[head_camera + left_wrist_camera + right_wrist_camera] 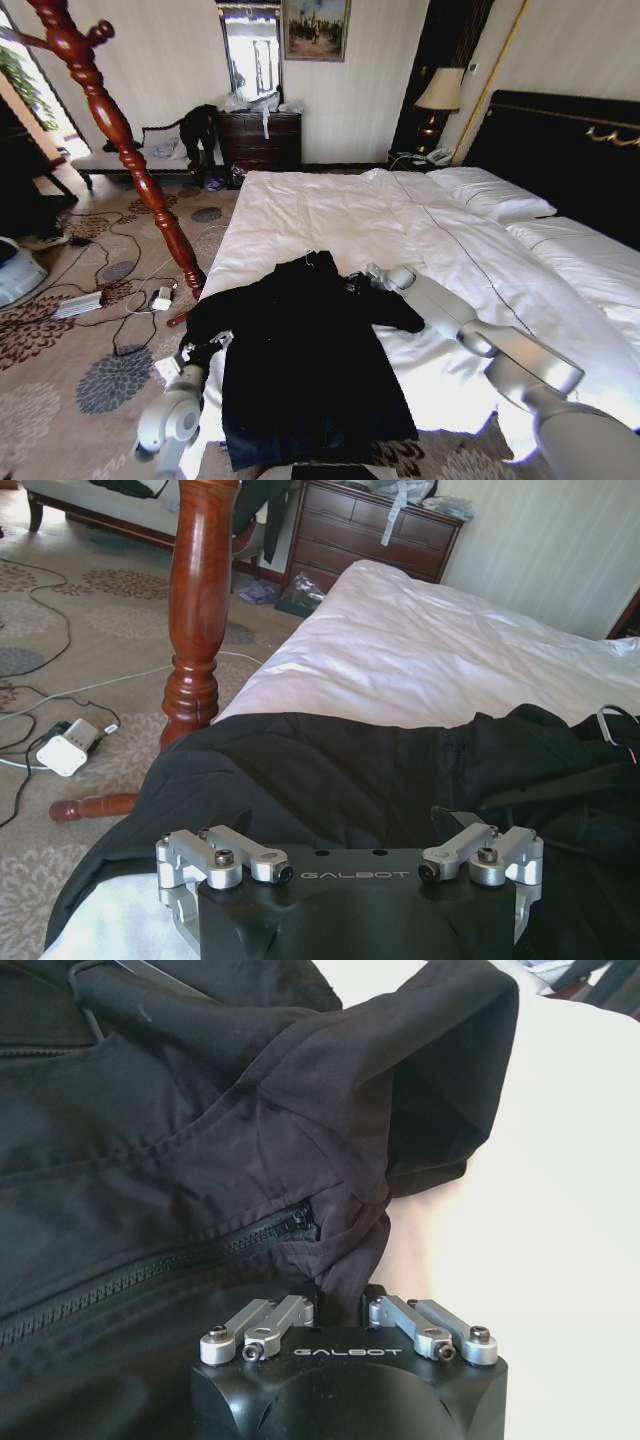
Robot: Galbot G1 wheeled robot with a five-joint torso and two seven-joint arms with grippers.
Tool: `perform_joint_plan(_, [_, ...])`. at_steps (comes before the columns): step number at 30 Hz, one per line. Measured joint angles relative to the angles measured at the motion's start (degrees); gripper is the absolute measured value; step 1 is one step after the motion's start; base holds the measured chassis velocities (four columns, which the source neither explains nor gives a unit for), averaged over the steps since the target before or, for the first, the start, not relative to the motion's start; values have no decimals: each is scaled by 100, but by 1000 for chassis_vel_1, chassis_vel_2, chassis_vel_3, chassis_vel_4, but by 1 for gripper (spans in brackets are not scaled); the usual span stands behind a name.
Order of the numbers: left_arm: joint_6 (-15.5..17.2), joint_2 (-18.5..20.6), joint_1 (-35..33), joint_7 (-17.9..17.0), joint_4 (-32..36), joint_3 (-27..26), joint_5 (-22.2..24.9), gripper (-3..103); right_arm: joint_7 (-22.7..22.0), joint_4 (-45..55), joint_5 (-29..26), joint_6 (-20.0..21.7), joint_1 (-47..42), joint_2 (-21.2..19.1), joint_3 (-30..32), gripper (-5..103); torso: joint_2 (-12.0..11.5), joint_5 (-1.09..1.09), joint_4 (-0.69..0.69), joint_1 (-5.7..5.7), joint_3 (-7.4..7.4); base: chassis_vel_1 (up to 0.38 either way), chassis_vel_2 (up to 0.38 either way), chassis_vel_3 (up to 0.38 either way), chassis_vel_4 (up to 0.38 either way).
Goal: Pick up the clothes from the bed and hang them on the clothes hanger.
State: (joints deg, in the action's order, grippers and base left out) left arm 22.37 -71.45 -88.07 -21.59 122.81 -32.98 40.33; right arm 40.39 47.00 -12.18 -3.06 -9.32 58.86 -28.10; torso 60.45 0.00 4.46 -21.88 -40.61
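Head view, left side: you have the reddish turned-wood coat stand (130,150) leaning across the frame, its foot on the patterned carpet (60,350) just beside the bed's near corner. Cables and a white power adapter (161,298) lie on the carpet near that foot.

Your left gripper (197,352) sits low at the left edge of the black jacket (300,350), by its left sleeve. In the left wrist view the linkage bars of this gripper (350,825) are spread wide apart with the jacket fabric (330,770) lying ahead of them; the fingertips are hidden, nothing visibly gripped.

Centre: the jacket lies flat on the white duvet of the bed (330,215), collar toward the far side, hem hanging over the near side edge toward you. A thin metal hook (607,723) shows at the collar in the left wrist view; you cannot tell more of what it belongs to.

Right: your right gripper (357,283) reaches in at the jacket's right shoulder. In the right wrist view its jaws (340,1295) are drawn close together, pinching a fold of black fabric (350,1250) just beside the zipper (150,1270).
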Motion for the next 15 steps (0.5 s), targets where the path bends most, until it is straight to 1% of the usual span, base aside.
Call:
perform_joint_plan(3, [8,149,52,3,36,120,194,100,49,196,82,-85,-86,-161,83,18,0,0,0,0,0,0,0,0,0])
perform_joint_plan(4, [8,149,52,3,36,120,194,100,49,196,82,-85,-86,-161,83,18,0,0,0,0,0,0,0,0,0])
perform_joint_plan(5, [16,233,96,4,36,233,296,100,51,249,64,-136,-123,-206,116,18,0,0,0,0,0,0,0,0,0])
perform_joint_plan(8, [-68,478,255,85,-79,624,374,100,22,393,-37,-284,-242,-324,225,18,0,-1,1,0,0,0,0,0,0])
perform_joint_plan(9, [-68,478,255,85,-79,624,374,100,22,393,-37,-284,-242,-324,225,18,0,-1,1,0,0,0,0,0,0])
perform_joint_plan(10, [-114,566,313,145,-139,747,392,100,-6,394,-36,-418,-292,-354,276,18,0,0,1,0,0,0,0,0,0])
perform_joint_plan(13, [-149,673,391,219,-244,900,399,100,-42,354,87,-531,-376,-384,380,18,0,0,-1,0,0,0,0,0,0])
perform_joint_plan(15, [-154,716,434,246,-304,973,399,100,-99,296,284,-641,-455,-410,466,18,0,0,-1,0,0,0,0,0,0])
